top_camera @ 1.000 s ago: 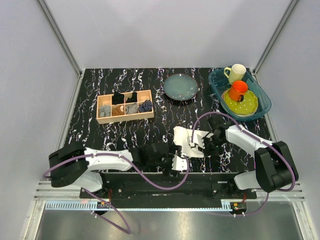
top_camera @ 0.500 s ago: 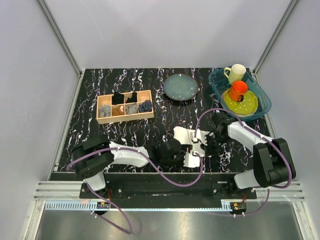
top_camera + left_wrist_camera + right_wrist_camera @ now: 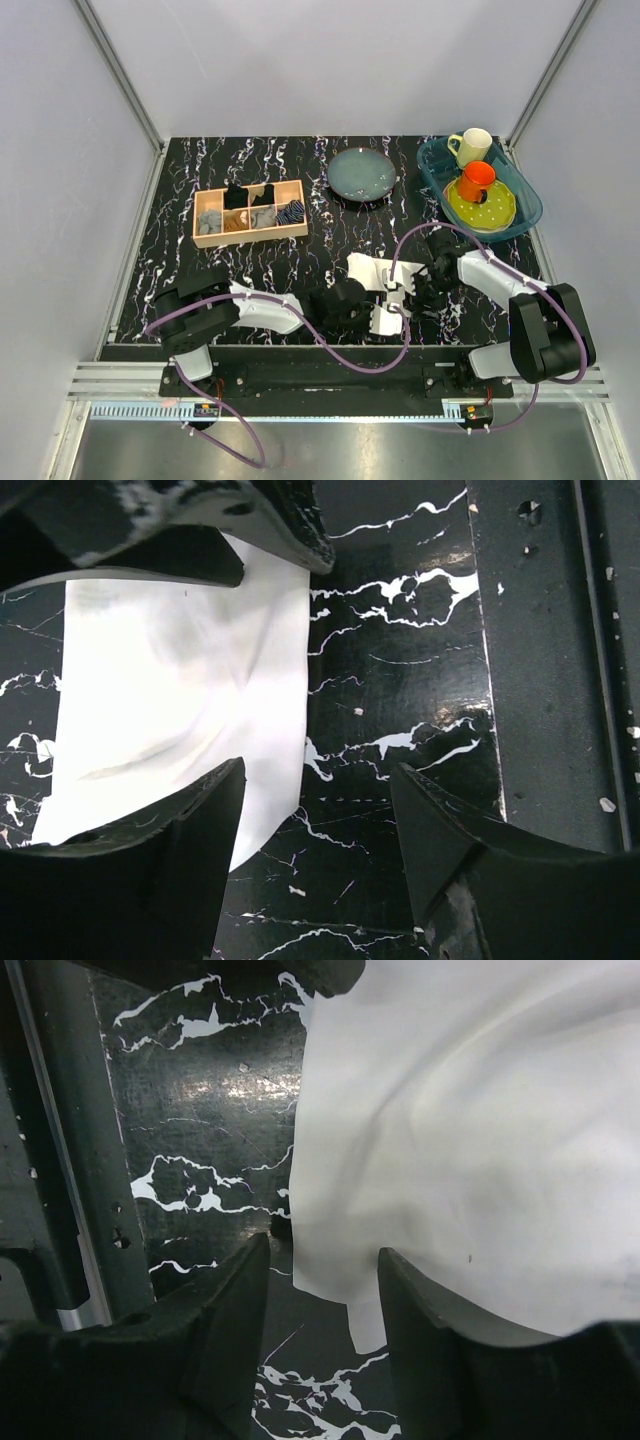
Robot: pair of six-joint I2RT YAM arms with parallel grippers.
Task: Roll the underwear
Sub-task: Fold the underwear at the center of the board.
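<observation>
Underwear (image 3: 368, 270) flat, left gripper (image 3: 318, 780) and right gripper (image 3: 322, 1260) at its edges (both spread wide)

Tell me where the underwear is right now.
In the top view the underwear lies on the table near its front edge, right of centre, between the left gripper and the right gripper, nearer than the dark plate.
</observation>
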